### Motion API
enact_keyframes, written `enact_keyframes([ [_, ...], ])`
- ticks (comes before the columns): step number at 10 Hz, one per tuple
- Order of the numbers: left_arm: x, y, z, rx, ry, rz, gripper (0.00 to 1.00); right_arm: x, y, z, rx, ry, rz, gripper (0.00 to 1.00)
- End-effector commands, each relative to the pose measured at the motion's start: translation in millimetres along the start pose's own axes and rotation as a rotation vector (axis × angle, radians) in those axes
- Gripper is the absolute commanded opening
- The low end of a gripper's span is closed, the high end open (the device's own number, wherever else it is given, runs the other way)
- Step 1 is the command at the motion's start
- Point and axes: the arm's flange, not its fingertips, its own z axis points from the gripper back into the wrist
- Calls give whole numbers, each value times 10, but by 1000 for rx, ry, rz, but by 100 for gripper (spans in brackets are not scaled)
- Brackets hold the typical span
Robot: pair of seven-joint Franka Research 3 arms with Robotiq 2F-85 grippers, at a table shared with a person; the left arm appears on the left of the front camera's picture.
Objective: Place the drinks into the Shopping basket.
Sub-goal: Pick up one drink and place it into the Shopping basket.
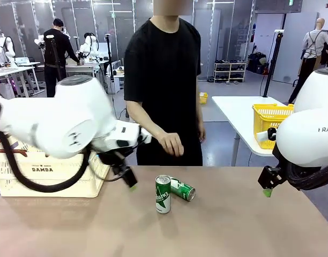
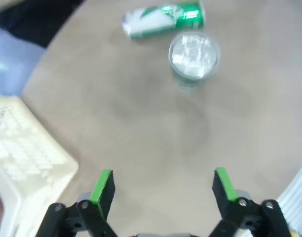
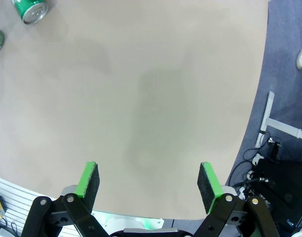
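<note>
Two green cans sit in the middle of the bench [image 1: 233, 225]. The upright can [image 1: 163, 194] is nearer the robot's side, and the tipped can [image 1: 183, 189] lies on its side just behind it and to its right. They are touching or very nearly so; I can't settle which. Neither is in the Shopping basket [image 1: 46, 172], which stands at the bench's left end, well apart from both and partly hidden behind the left arm. Your left fingers [image 2: 102, 186] hang spread wide and empty between basket and cans, angled down toward the bench. From the left wrist camera the upright can's silver lid lies ahead, a little off the centre line. The spread looks set for a grasp on that can, which is my reading, not a thing seen. Your right fingers [image 3: 88, 178] are likewise apart and hold nothing, over bare bench at the right side, well away from the cans. Judged, that arm is keeping clear. The person's hand [image 1: 172, 143] hovers above the cans at the far edge, loosely curled, touching neither. Judged progress: neither green can placed yet. Mind the approach: a nudged upright can could knock the tipped one, which may roll.
</note>
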Motion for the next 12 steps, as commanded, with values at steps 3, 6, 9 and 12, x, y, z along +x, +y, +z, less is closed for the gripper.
enact_keyframes([
  [3,-916,105,-4,-3,19,25,100,-3,-5,11,-3,-1,6,100],
  [6,-981,172,-67,-20,7,42,100,-3,-5,11,-3,-1,6,100],
  [9,-656,152,-99,-21,14,8,100,-3,-5,11,-3,-1,6,100],
  [12,69,2,-248,-1,21,-46,100,-3,-5,11,-3,-1,6,100],
])
